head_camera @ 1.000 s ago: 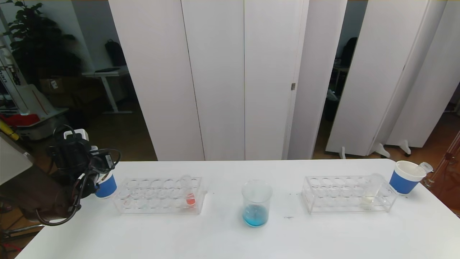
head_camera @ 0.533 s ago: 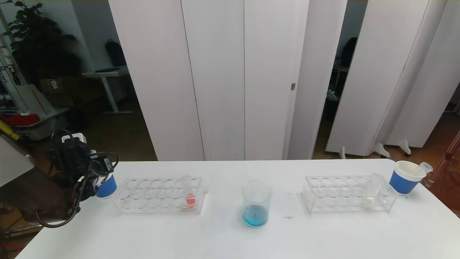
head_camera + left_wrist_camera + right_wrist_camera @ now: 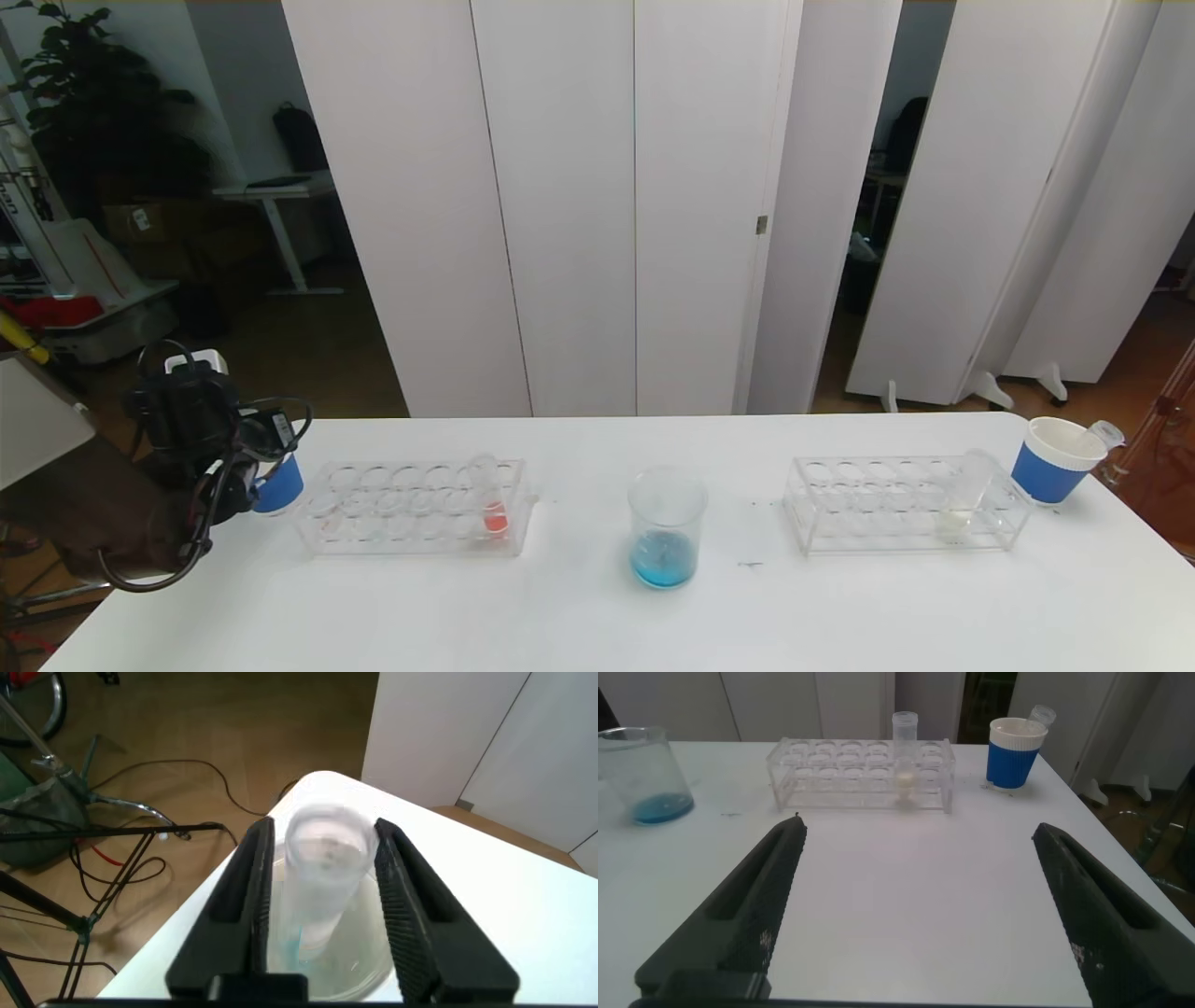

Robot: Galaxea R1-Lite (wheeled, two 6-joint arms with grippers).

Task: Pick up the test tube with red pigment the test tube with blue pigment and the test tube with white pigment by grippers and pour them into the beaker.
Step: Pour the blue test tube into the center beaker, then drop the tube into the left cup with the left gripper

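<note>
Beaker (image 3: 666,528) at the table's middle holds a shallow pool of bright blue liquid at its bottom; it also shows at the edge of the right wrist view (image 3: 635,775).

Left of it, a clear rack (image 3: 415,509) carries 1 upright tube with orange-red liquid (image 3: 490,499) near its right end; the other holes look vacant.

Right of the beaker, a second clear rack (image 3: 901,504) holds the test tube with white pigment (image 3: 966,495), leaning a little, with pale whitish liquid at its base.

Beyond that rack's right end stands a blue paper cup with a white rim (image 3: 1055,459), and an empty-looking tube (image 3: 1102,432) pokes out of it.

At the table's far-left corner, the left gripper (image 3: 322,905) hovers over another blue cup (image 3: 278,485). Between its fingers (image 3: 248,896) sits a clear tube (image 3: 322,873) with only a faint blue trace inside, its lower end down in the cup. Narrow gaps show on both sides, so the fingers stand slightly apart and do not clamp it.

The right gripper (image 3: 920,905) waits low over the table's right part, its fingers spread wide with nothing between them.
</note>
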